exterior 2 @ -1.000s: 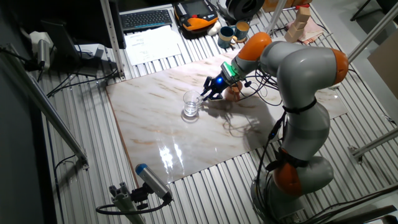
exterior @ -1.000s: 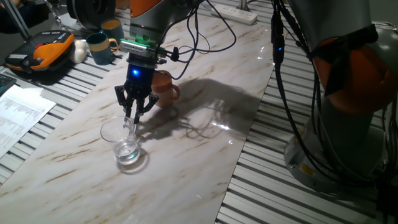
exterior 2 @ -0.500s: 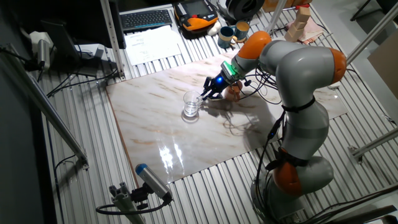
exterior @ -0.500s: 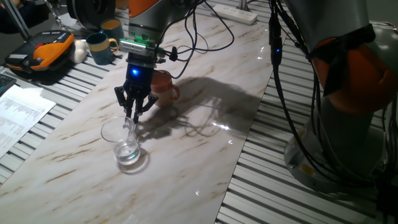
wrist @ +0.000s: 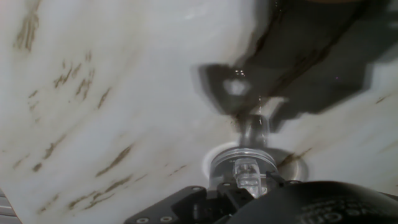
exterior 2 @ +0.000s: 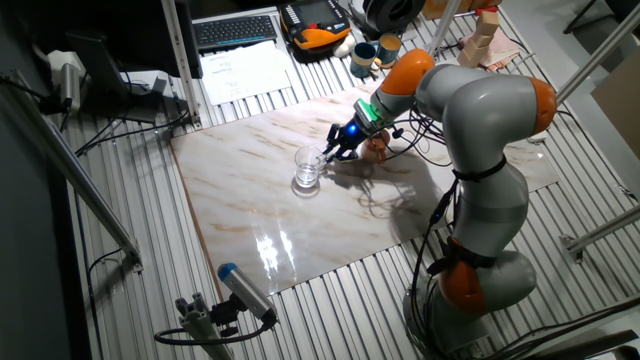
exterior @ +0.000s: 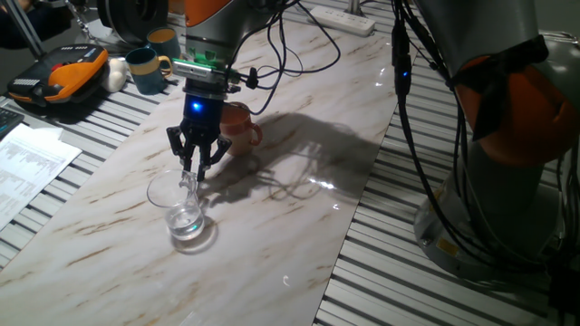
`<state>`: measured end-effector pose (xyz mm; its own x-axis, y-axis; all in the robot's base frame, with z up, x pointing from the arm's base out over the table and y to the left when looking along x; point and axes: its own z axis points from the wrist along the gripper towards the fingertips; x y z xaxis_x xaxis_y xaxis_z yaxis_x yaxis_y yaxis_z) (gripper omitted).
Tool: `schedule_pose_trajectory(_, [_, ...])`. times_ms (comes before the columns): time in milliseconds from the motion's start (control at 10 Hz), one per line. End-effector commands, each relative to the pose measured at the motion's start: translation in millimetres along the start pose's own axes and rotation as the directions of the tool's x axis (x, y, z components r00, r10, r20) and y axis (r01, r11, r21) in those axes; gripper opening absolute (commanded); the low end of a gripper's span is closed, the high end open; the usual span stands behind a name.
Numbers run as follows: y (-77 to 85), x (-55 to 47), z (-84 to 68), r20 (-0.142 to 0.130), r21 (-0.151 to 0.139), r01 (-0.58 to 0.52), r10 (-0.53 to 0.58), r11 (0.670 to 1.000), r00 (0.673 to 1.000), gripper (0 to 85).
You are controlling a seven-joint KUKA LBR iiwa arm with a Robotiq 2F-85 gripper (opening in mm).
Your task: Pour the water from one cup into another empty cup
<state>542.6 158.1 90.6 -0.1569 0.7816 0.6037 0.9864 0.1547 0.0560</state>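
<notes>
Gripper closing on glass mug handle, pour not begun.
Gripper (exterior: 193,168) is sitting at the glass mug (exterior: 181,209) left of centre, fingers apparently pinching its handle; water (exterior: 187,223) is resting inside. Terracotta mug (exterior: 241,126) is waiting just above, upright; lift and tilt remain.

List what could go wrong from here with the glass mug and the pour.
1. The gripper sits over the glass mug's handle side, and whether the jaws have closed on it is unclear; a thin grip on slick glass could slip as it lifts.
2. The terracotta mug stands close behind the gripper, so a swing could knock it.
3. The water is shallow; tilting off-centre could spill it onto the marble table.
</notes>
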Motion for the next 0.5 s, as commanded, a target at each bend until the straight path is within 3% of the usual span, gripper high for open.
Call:
schedule_pose_trajectory(0, [0.3,0.0,-0.2,0.002,-0.001,0.000,0.000,1.000,1.000,34.0])
schedule_pose_trajectory(400, [0.3,-1.3,0.1,-0.013,-0.001,0.001,-0.001,1.000,1.000,34.0])
